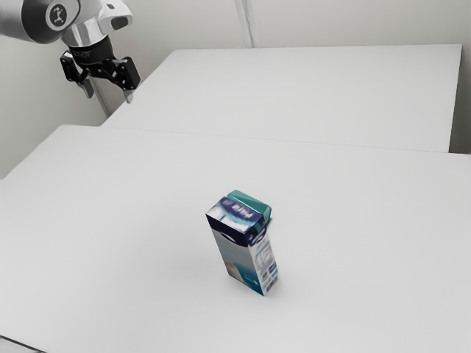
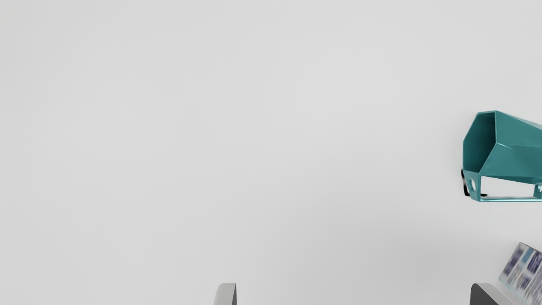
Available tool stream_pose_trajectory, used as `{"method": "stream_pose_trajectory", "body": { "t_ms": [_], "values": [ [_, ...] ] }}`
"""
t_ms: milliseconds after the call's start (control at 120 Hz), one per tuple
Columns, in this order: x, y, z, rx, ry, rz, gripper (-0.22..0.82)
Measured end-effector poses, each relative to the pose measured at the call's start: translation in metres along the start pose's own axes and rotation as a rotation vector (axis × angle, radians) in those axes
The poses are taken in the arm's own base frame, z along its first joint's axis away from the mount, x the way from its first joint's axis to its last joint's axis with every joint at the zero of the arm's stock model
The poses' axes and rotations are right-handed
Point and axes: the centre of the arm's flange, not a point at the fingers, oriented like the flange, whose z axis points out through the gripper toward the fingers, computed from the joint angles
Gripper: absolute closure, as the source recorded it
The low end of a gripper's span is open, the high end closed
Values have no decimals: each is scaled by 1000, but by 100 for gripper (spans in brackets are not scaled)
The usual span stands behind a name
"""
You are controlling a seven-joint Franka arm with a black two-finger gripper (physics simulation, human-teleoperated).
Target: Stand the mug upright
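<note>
My hand (image 1: 109,95) was open and empty; the mug (image 2: 516,154) lay on its side, 4 o'clock from it in the exterior view, with a carton (image 1: 254,257) near the mug's 6. Sensible plan: descend clear of the carton, pinch the body, not the handle (image 2: 508,199), rotate mouth (image 2: 480,142) up, release once stable.

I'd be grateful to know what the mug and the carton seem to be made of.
The mug looks like glazed ceramic or hard plastic, slightly glossy: its teal faces have crisp edges with thin bright highlights. The carton looks like coated paperboard, smooth and printed, judging by its flat, folded-looking sides and printed panels.
</note>
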Motion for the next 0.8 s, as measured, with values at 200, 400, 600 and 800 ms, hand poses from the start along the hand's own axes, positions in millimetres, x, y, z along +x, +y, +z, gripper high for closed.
{"method": "stream_pose_trajectory", "body": {
  "t_ms": [200, 400, 600, 800],
  "values": [
    [-1, -1, 1, 1, -4, 5, 0],
    [4, -5, 8, 3, -12, -2, 0],
    [36, -2, 59, -176, -59, -61, 0],
    [77, -17, 143, -409, -128, -214, 0]
  ]
}}
